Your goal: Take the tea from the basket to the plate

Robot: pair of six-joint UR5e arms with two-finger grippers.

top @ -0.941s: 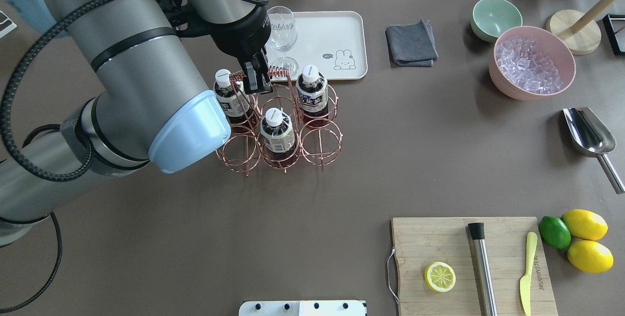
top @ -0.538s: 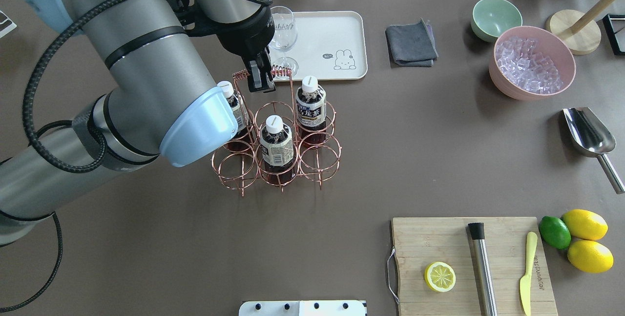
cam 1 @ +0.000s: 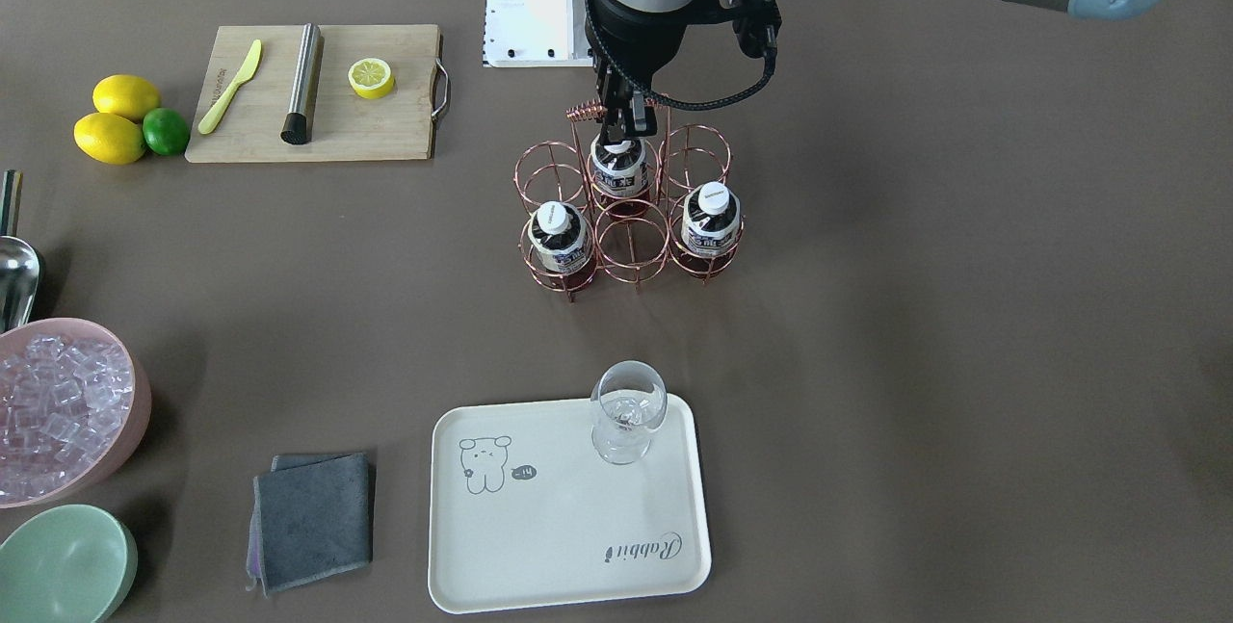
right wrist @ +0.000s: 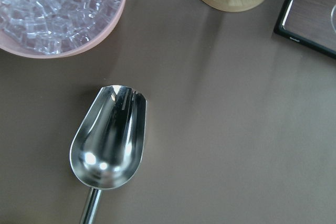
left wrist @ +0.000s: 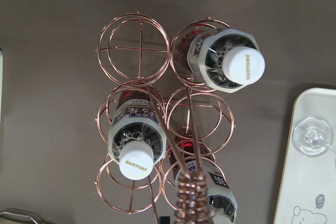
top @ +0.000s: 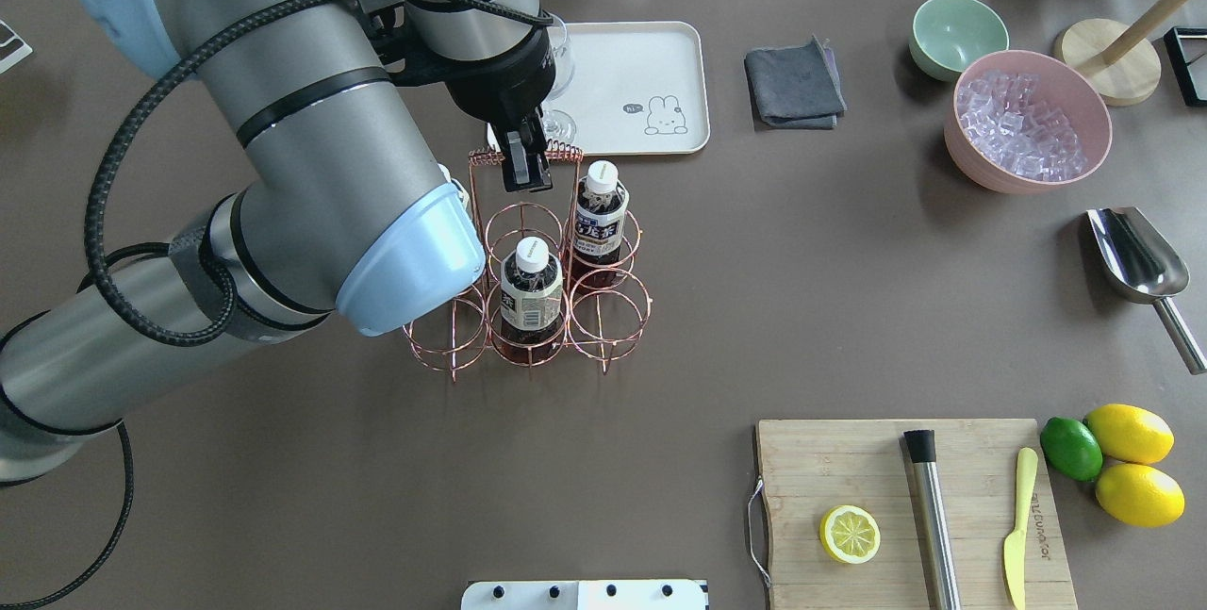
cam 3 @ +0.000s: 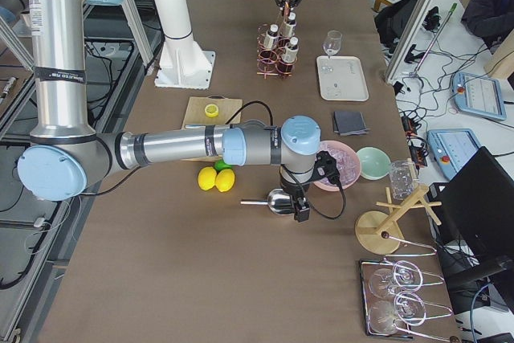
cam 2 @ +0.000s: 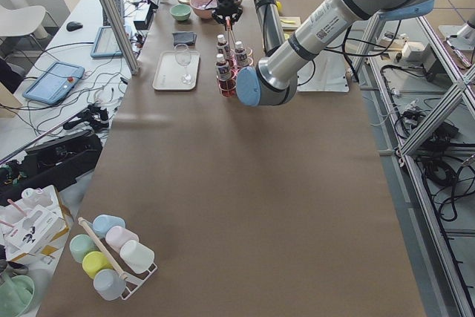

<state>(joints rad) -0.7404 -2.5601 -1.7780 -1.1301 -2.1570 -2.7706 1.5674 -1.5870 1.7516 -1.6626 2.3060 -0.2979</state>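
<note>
The copper wire basket (top: 611, 313) holds three tea bottles. In the overhead view one bottle (top: 531, 285) stands in the front middle ring and one (top: 596, 209) at the back right. The third is mostly hidden behind my left arm. All three show in the front view (cam 1: 562, 233) and in the left wrist view (left wrist: 231, 66). My left gripper (top: 526, 167) is shut on the basket's coiled handle (cam 1: 585, 112). The cream plate (top: 651, 63) lies just beyond the basket. My right gripper shows only in the right side view (cam 3: 301, 213), above the scoop; I cannot tell its state.
A wine glass (cam 1: 626, 411) stands on the plate's corner nearest the basket. A grey cloth (top: 794, 82), green bowl (top: 957, 35) and pink bowl of ice (top: 1028, 120) lie right of it. A metal scoop (top: 1136, 256) and a cutting board (top: 915, 506) are on the right.
My left gripper has moved right and slightly toward me with the handle in it. The basket and its bottles have shifted with it.
</note>
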